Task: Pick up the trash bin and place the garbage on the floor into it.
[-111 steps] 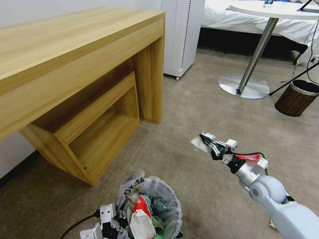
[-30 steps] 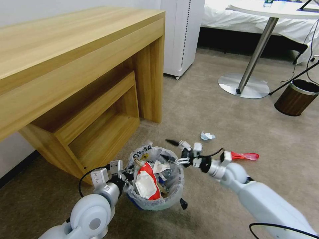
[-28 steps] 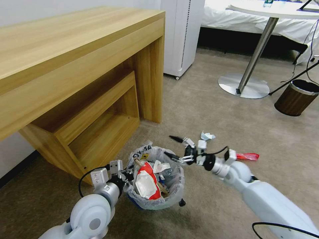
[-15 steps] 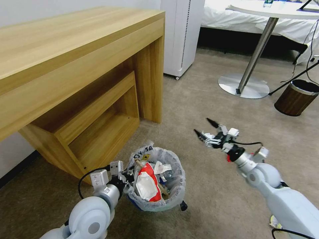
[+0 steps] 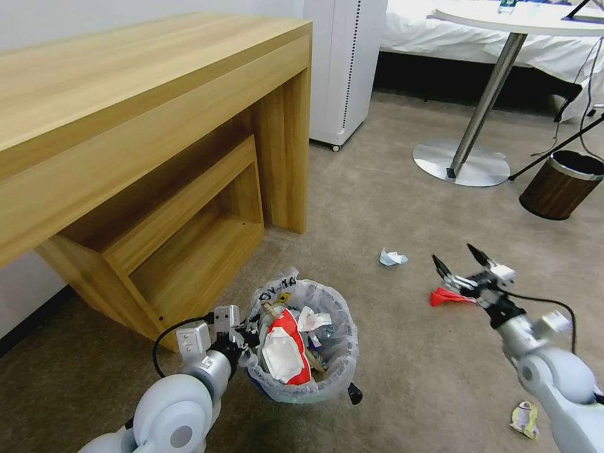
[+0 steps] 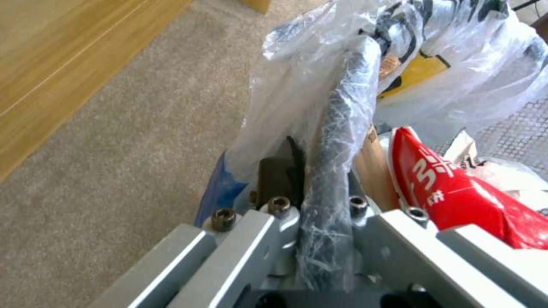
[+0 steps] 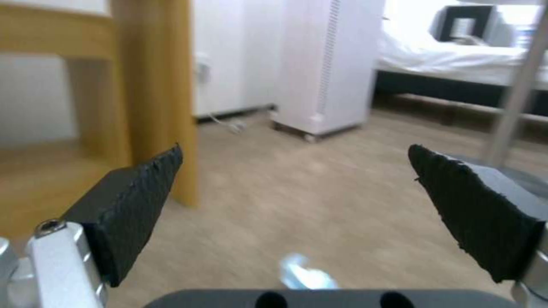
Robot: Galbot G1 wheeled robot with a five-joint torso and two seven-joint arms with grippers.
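Beside the wooden desk's [image 5: 157,126] open lower corner, the trash bin [image 5: 306,352] hangs full of wrappers, its bagged rim pinched tight by the left gripper [image 5: 242,330]. Over the carpet [image 5: 390,189], the right gripper [image 5: 462,264] hovers spread wide and empty above a red packet [image 5: 448,297]; a crumpled white-and-blue wrapper [image 5: 392,257] lies nearby. The thin rim hold could slip on the slick liner, tipping the load. Beyond stand a round pedestal table [image 5: 478,163], a brown bin [image 5: 562,185] and a bed [image 5: 453,38].

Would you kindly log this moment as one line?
left gripper: holding bag-lined dark trash bin rim | right gripper: open above red packet
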